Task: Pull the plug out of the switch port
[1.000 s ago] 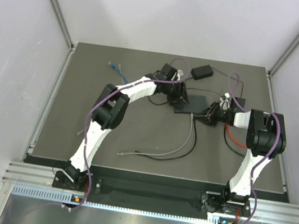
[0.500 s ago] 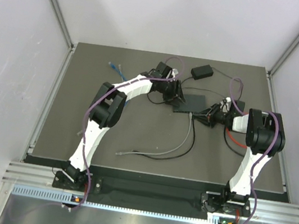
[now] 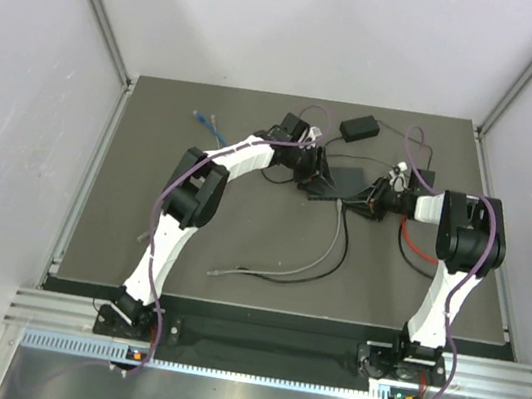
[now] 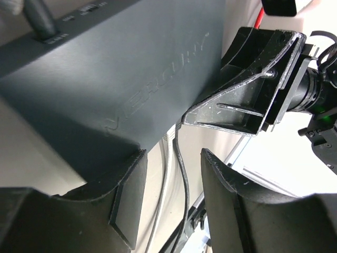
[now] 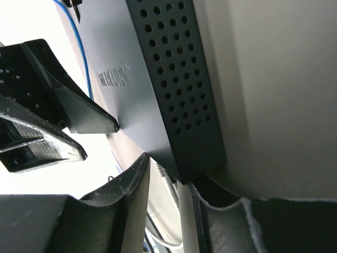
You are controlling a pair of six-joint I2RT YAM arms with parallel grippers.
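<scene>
The switch (image 3: 352, 183) is a flat dark grey box at mid-table, between both arms. It fills the upper left of the left wrist view (image 4: 131, 68), and its perforated side shows in the right wrist view (image 5: 179, 79). A grey plug (image 5: 166, 174) with a ribbed boot sits in its near edge, and its grey cable (image 3: 332, 245) trails toward the front. My right gripper (image 5: 169, 205) is open, with its fingers either side of that plug at the switch's corner. My left gripper (image 4: 174, 200) is open at the switch's left edge, with the grey and black cables showing between its fingers.
A black adapter block (image 3: 359, 128) with a thin cord lies at the back. A blue cable (image 3: 211, 128) lies at the back left and a red cable (image 3: 419, 246) by the right arm. A black cable (image 3: 321, 269) loops beside the grey one.
The right gripper has shifted slightly back, closer to the switch's near corner. The left gripper has edged right along the switch's left side. The switch has moved slightly.
</scene>
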